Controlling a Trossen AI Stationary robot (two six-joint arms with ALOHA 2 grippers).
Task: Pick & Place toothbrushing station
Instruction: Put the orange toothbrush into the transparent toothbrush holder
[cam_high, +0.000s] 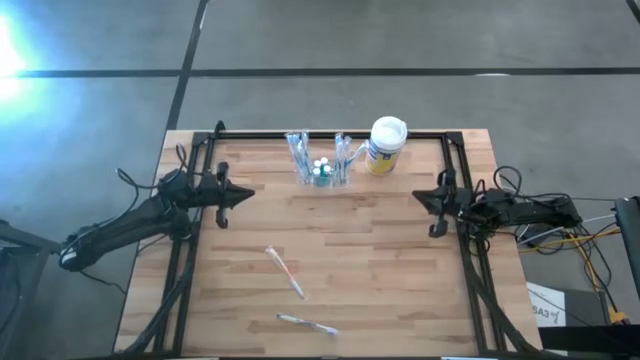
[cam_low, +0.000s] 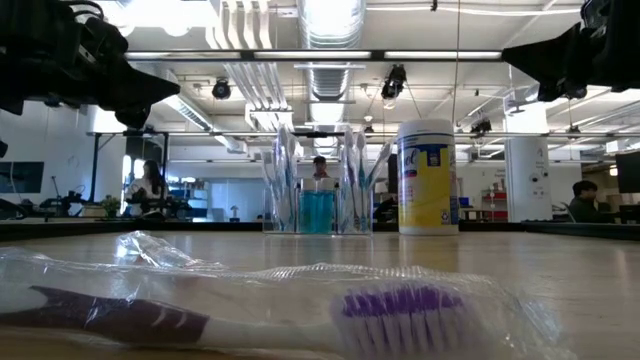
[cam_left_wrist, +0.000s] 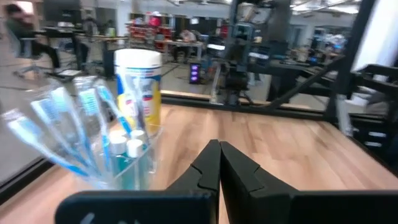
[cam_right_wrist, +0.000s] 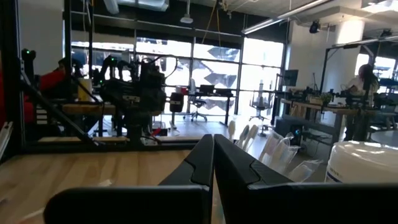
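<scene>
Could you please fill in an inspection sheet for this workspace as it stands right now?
Surface: wooden table, inside a black frame.
Job's things: clear toothbrushing station upright at the far edge, holding wrapped toothbrushes.
Clutter: white-lidded canister beside the station; two wrapped toothbrushes, one mid-table, one at the near edge.
Grippers: left gripper at the left side and right gripper at the right side, fingers shut, both empty.
Cables: bundle off the table's right edge.
Surroundings: people at desks in the room behind.

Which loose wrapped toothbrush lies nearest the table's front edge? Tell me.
The purple-bristled toothbrush, flat at the front edge; the other toothbrush lies farther back, toward the table's middle.
</scene>
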